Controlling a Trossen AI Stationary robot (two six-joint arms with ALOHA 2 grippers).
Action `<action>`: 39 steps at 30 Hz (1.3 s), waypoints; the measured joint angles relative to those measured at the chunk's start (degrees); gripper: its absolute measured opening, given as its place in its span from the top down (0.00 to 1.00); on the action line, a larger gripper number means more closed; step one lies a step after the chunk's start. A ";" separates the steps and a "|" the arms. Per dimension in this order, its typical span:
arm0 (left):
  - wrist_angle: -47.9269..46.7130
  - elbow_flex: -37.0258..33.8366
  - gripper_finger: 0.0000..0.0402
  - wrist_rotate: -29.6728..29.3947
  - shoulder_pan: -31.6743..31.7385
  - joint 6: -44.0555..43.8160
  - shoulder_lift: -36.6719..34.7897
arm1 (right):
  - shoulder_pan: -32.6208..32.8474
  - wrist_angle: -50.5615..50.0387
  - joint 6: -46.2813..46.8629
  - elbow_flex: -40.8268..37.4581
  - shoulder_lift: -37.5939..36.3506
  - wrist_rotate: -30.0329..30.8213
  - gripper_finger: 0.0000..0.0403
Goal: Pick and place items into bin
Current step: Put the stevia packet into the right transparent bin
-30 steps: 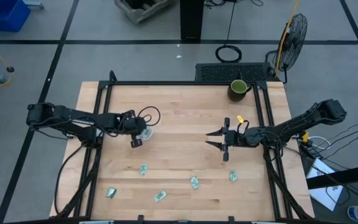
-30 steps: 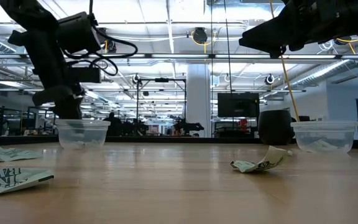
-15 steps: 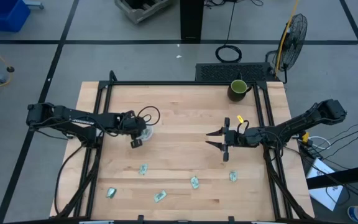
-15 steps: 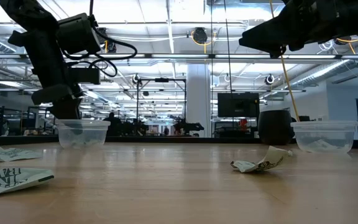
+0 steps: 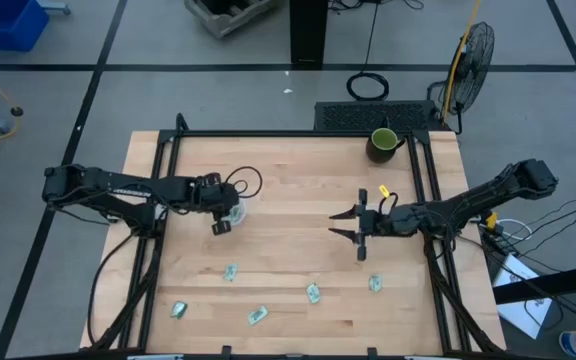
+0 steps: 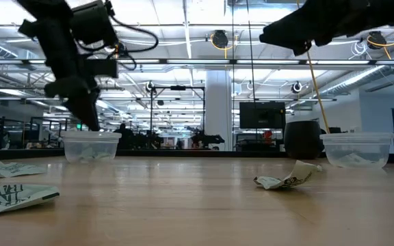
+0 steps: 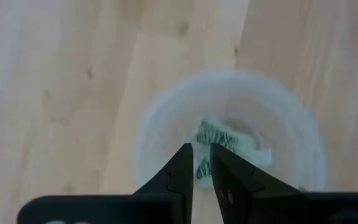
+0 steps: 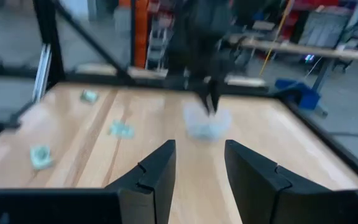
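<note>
Left gripper (image 7: 202,163), fingers nearly closed and holding nothing, poised directly above a pale green-and-white wrapped packet (image 7: 219,138) lying inside the clear round plastic bin (image 7: 160,112); right gripper (image 5: 346,223) open mid-table.

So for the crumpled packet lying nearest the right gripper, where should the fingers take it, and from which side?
Probably from straight above: the packet lies low on the table, so no side offers a hold. Pinch across its raised crumpled middle. The right gripper, fingers open, hovers close by.
</note>
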 joint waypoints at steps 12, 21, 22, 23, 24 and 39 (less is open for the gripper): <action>-0.48 9.63 0.87 -0.05 0.00 2.62 -0.02 | 6.98 -38.98 25.68 15.51 5.66 -12.29 0.68; -0.22 9.64 0.87 -0.06 0.00 4.19 -0.02 | 16.92 -53.87 62.83 15.49 7.95 -19.40 0.68; -0.22 9.64 0.87 -0.08 0.00 4.15 -0.02 | 17.70 -55.72 65.88 15.49 7.96 -19.39 0.68; -0.22 9.64 0.87 -0.06 0.00 4.14 -0.02 | 18.40 -57.11 68.32 15.37 8.13 -19.41 0.68; -0.22 9.64 0.87 -0.06 0.00 4.15 -0.02 | 18.98 -57.93 70.42 15.06 8.45 -19.42 0.68; -0.13 9.64 0.87 -0.10 0.00 3.74 -0.02 | 19.87 -58.71 67.85 11.56 18.43 -19.31 0.68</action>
